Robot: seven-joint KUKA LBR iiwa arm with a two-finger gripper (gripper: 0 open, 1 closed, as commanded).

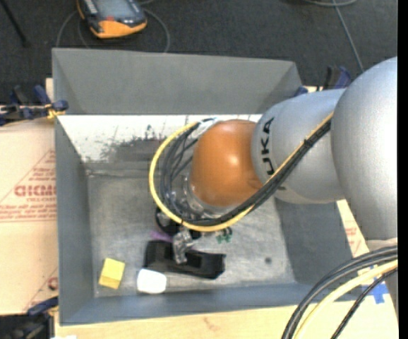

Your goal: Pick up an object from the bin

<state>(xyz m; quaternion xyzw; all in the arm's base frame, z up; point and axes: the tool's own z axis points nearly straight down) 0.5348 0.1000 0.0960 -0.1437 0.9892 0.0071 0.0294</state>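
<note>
Grey bin [71,217] has the black gripper low inside it, the gripper's long axis running side to side, a white lump [151,281] and yellow block [111,272] lying beyond its left end; whether the jaws are spread I cannot tell.

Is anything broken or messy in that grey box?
Nothing looks broken or spilled. A yellow block and a white lump lie loose near the bin's front wall, with the gripper low beside them. The back wall just has dark scuff marks.
</note>
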